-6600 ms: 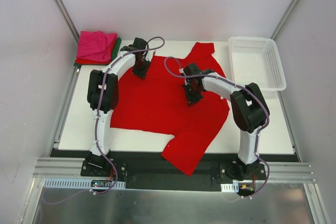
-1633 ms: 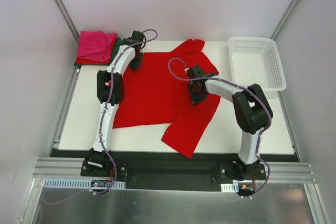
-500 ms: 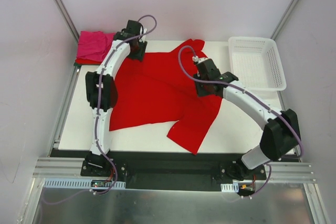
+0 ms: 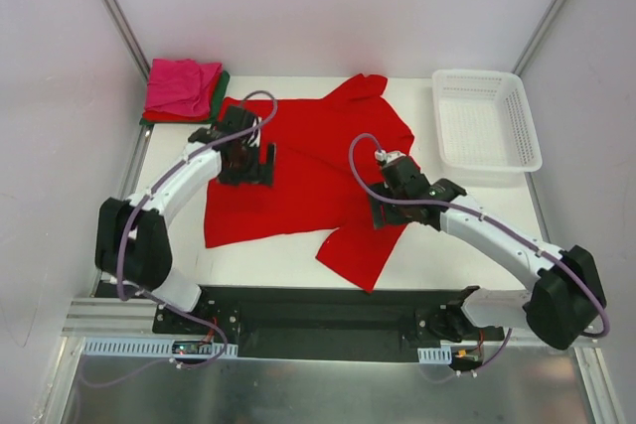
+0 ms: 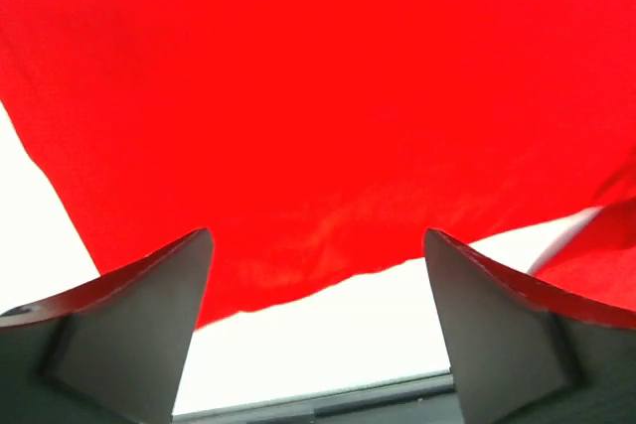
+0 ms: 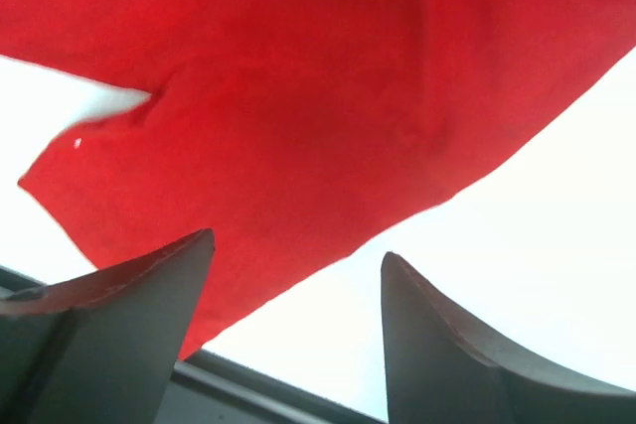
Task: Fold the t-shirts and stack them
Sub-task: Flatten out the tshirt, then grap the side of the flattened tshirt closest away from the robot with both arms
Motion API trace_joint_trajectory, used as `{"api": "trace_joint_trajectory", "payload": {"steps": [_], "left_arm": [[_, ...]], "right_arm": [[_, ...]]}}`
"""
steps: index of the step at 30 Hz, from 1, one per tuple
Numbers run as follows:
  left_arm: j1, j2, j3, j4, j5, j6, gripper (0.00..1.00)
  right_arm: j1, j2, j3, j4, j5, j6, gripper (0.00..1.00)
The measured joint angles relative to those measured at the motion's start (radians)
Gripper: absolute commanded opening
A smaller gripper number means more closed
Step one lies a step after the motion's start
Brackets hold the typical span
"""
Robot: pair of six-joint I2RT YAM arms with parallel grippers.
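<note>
Red, soft, limp cloth, the shirt (image 4: 316, 146) likely sags unless pinched at hem corners; left pincer (image 5: 318, 245) and right pincer (image 6: 296, 257) gape empty above it.

The big red t-shirt (image 4: 308, 146) is soft, matt, fine-woven cloth with shallow wrinkles. The pink shirt (image 4: 182, 86) on the folded pile looks coarser and fuzzier. The table (image 4: 258, 263) top is smooth, matt white. The basket (image 4: 475, 72) is white plastic lattice with a slight sheen. The left arm (image 4: 184, 176) and right arm (image 4: 497, 235) have smooth white plastic shells and black joints. The fingers of the left gripper (image 5: 316, 235) and right gripper (image 6: 297, 245) are dull dark grey. The front rail (image 4: 109, 320) is brushed metal.
</note>
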Motion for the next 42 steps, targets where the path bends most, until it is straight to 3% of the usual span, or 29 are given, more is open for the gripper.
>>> {"api": "trace_joint_trajectory", "payload": {"steps": [6, 7, 15, 23, 33, 42], "left_arm": [[-0.022, -0.294, -0.343, 0.029, -0.016, -0.175, 0.99], [-0.029, -0.441, -0.443, 0.037, -0.045, -0.240, 0.99], [-0.035, -0.715, -0.628, 0.069, -0.158, -0.395, 0.99], [-0.033, -0.680, -0.710, 0.078, -0.270, -0.484, 0.99], [0.132, -0.657, -0.752, 0.154, -0.283, -0.462, 0.99], [0.136, -0.611, -0.757, 0.223, -0.272, -0.462, 0.99]], "right_arm": [[0.063, -0.131, -0.122, 0.005, -0.008, 0.101, 0.77], [0.097, -0.175, -0.175, 0.014, -0.012, 0.152, 0.78], [0.269, -0.206, -0.264, 0.032, 0.024, 0.301, 0.80], [0.357, -0.204, -0.344, 0.096, 0.076, 0.479, 0.81], [0.422, -0.263, -0.379, 0.053, 0.131, 0.627, 0.81], [0.582, -0.287, -0.381, -0.007, 0.172, 0.752, 0.81]]}}
